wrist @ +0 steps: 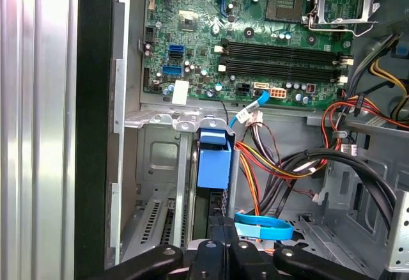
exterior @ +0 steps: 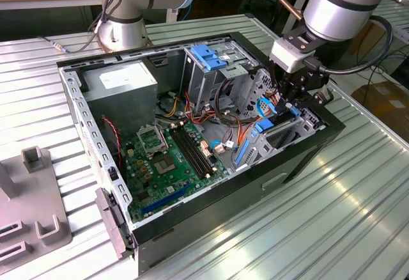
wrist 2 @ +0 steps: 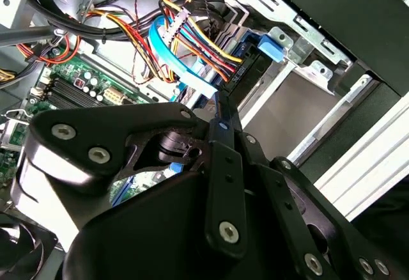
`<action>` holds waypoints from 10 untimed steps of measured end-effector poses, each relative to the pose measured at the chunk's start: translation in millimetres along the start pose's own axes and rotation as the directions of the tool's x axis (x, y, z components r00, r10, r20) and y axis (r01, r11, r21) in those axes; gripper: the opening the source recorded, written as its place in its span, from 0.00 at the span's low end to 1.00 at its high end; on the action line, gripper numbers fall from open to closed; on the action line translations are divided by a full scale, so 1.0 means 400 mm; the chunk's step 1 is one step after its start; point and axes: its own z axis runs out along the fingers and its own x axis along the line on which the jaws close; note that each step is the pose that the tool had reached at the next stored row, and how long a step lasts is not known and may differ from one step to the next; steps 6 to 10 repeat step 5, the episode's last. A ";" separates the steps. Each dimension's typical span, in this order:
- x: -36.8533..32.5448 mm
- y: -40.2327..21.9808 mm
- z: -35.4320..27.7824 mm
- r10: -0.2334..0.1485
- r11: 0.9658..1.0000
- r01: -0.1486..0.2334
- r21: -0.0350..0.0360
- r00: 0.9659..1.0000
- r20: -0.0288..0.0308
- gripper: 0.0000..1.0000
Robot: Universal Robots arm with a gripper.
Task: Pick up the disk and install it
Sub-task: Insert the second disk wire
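A big metal table (exterior: 358, 216) is seen, and an open case (exterior: 211, 225) is laid on its middle. A metal bay (exterior: 291, 133) is set in the case's corner toward the exterior view's right. The disk (wrist: 208, 211) is stood on its edge inside that bay, mostly pushed in. Its blue end (wrist: 214, 162) is seen sticking out in the first wrist view, close to loose wires (wrist: 281, 165).

The gripper (exterior: 297, 98) is hung right over the bay. In the second wrist view the gripper (wrist 2: 220, 110) is seen with its fingers pressed together, and nothing is seen pinched between them. The tips are placed at the disk's end, but whether it is touched cannot be told.

The disk is judged to be hard, stiff and heavy for its size. Its metal is likely smooth and a bit slippery, and it can be hurt by bumps. It is best gripped on its two long sides, at the blue rails, not on the label.
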 end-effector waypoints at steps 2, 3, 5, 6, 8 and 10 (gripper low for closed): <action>0.000 0.000 0.000 0.000 1.000 0.000 0.000 1.000 0.000 0.10; 0.000 0.000 0.000 0.000 1.000 0.000 0.000 1.000 -0.001 0.10; 0.000 0.000 0.000 0.000 1.000 0.000 0.000 1.000 -0.001 0.10; 0.000 0.000 0.000 0.000 1.000 0.000 0.000 1.000 -0.001 0.10; 0.000 0.000 0.000 0.000 1.000 0.000 0.000 1.000 -0.001 0.10; 0.000 0.000 0.000 0.000 1.000 0.000 0.000 1.000 -0.001 0.10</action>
